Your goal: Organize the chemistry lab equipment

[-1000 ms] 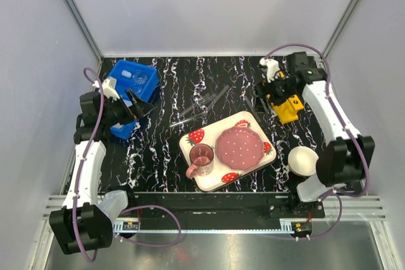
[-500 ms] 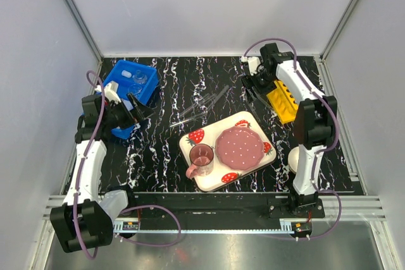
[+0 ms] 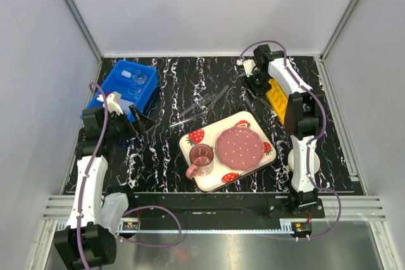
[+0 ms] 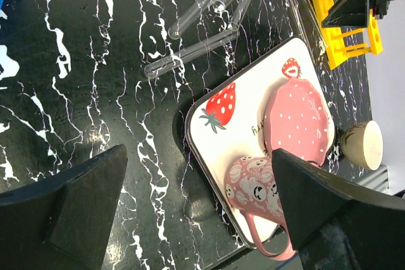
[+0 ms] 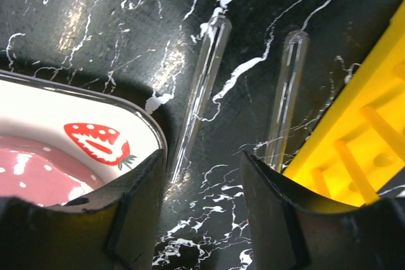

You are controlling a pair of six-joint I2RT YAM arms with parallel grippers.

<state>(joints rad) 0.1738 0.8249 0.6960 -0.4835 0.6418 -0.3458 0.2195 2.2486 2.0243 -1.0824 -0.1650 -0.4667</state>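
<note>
Several thin clear tubes (image 3: 201, 104) (image 4: 204, 42) lie loose on the black marbled table, mid-back. Two more tubes (image 5: 201, 90) (image 5: 286, 96) lie beside the yellow holed rack (image 3: 277, 96) (image 5: 364, 137) (image 4: 342, 14). My right gripper (image 3: 255, 86) (image 5: 202, 213) hangs low over these two, jaws partly apart, nothing between them; the left tube's end lies by the left finger (image 5: 130, 216). A blue bin (image 3: 130, 83) at the back left holds small clear glassware (image 3: 138, 78). My left gripper (image 3: 138, 123) (image 4: 196, 213) stands wide open and empty beside the bin.
The strawberry-print tray (image 3: 209, 178) (image 4: 221, 131) with a pink plate (image 3: 240, 145) and pink cup (image 3: 202, 156) lies at the front centre, close to the right gripper's left finger. A white bowl (image 4: 364, 145) sits right of it, behind the right arm.
My right arm swung left off the yellow rack and down over the two tubes, its jaws narrowing. The left arm drew back a little from the blue bin, still open.
</note>
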